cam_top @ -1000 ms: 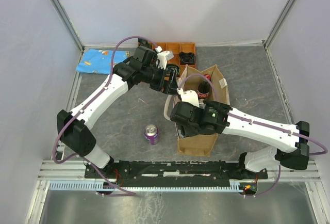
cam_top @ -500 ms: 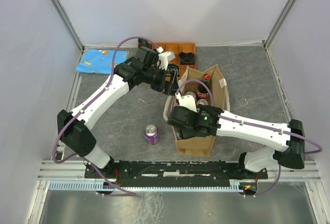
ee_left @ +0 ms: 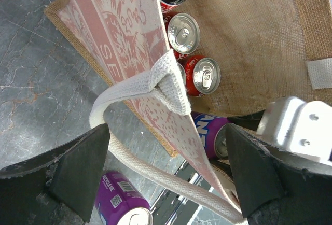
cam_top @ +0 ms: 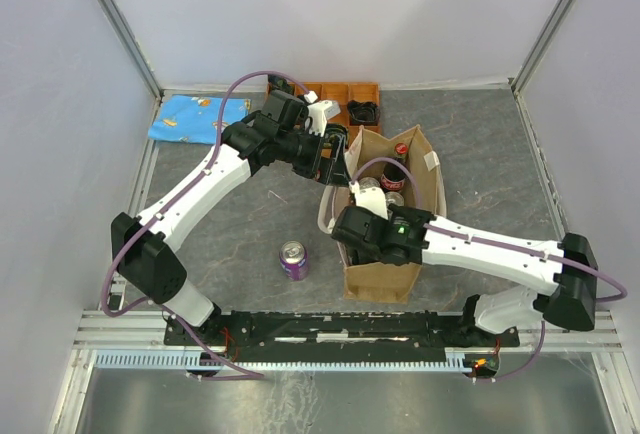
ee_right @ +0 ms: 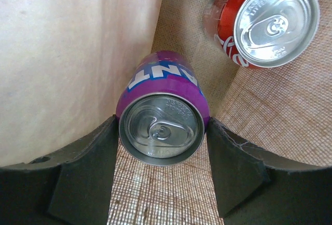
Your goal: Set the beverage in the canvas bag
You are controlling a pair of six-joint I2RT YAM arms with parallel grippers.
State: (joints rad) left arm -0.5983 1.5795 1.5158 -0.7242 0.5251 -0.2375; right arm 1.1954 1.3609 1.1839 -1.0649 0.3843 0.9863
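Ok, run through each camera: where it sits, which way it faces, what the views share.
Top external: fixed above and behind the bases, looking down on the table; shows the left arm, the right arm, the canvas bag and a loose purple can.
Left wrist: on the left gripper, looking down over the bag's printed wall; both dark fingers show.
Right wrist: on the right gripper, looking down into the bag at the gripped purple can, its fingers flanking it.
Shared: both wrist views show the red cans inside the bag.
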